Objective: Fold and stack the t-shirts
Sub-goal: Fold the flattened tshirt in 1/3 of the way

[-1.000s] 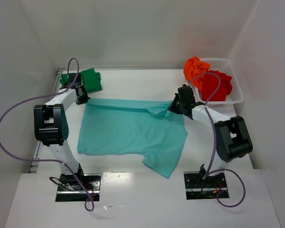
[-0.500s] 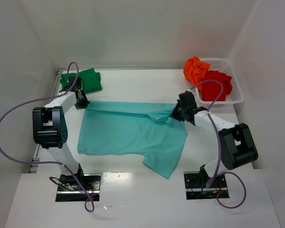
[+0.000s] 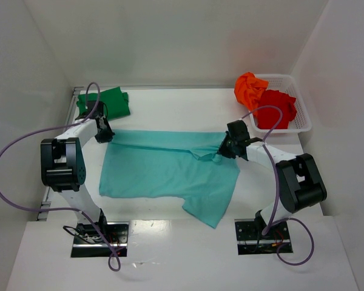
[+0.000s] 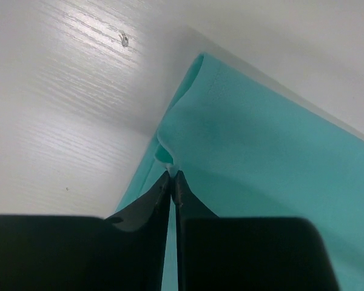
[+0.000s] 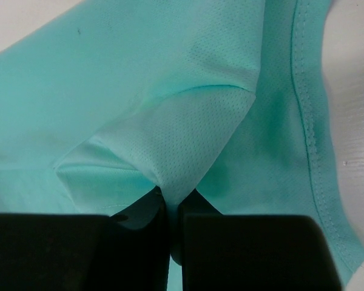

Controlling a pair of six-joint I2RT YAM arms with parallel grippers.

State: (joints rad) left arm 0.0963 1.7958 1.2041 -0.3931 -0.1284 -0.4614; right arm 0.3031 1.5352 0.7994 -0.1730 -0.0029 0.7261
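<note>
A light teal t-shirt (image 3: 164, 167) lies spread on the white table. My left gripper (image 3: 108, 134) is shut on its far left corner; the left wrist view shows the pinched teal cloth (image 4: 242, 157) at the jaw tips (image 4: 171, 174). My right gripper (image 3: 223, 148) is shut on a fold of the same shirt at its far right; the right wrist view shows the cloth (image 5: 182, 139) bunched between the jaws (image 5: 173, 195). A dark green t-shirt (image 3: 112, 100) lies folded at the back left. A bright orange t-shirt (image 3: 250, 88) and a red t-shirt (image 3: 278, 110) lie in the basket.
A white plastic mesh basket (image 3: 302, 115) stands at the back right. White walls close in the table at the back and on both sides. The arm bases sit at the near edge.
Both grippers have drawn the far edge of the teal shirt a little toward the near side. The right gripper has moved slightly nearer with its fold.
</note>
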